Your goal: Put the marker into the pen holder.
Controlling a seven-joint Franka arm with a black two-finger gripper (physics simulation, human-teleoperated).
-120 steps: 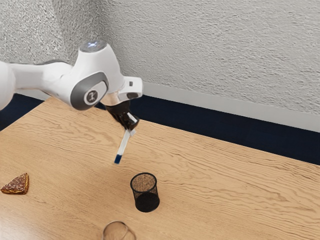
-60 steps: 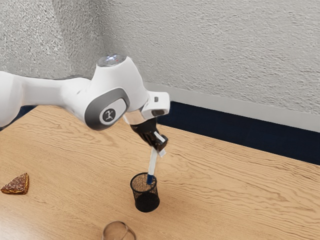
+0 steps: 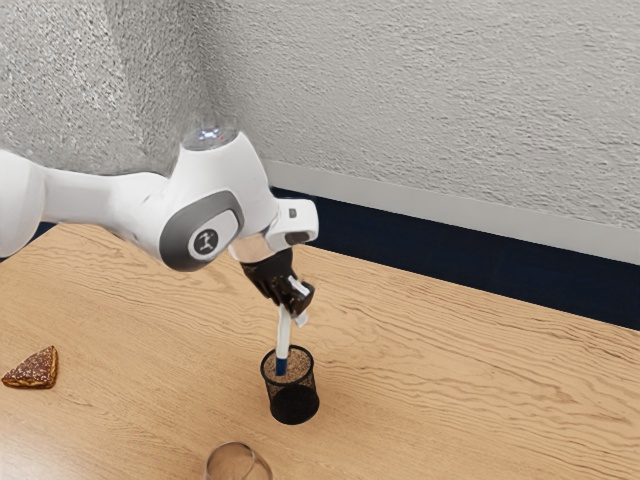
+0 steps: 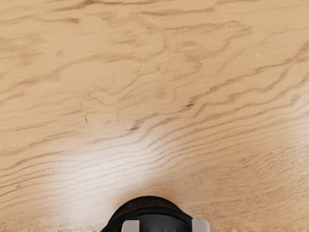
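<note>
The black gripper is above the pen holder in the exterior view, shut on the upper end of the white marker. The marker hangs nearly upright, slightly tilted, its blue end within the outline of the round opening; how deep it reaches I cannot tell. The black mesh pen holder stands upright on the table. In the wrist view, light tips of the gripper show at the lower edge, with a dark curved shape around them.
A brown triangular food piece lies on the wooden table at the exterior view's left. A clear round glass stands near that view's lower edge, close to the pen holder. A textured wall rises behind the table.
My gripper has carried the marker toward the exterior view's right and down to the pen holder, then slightly back left and lower. The marker now hangs more upright. The pen holder has stayed put.
</note>
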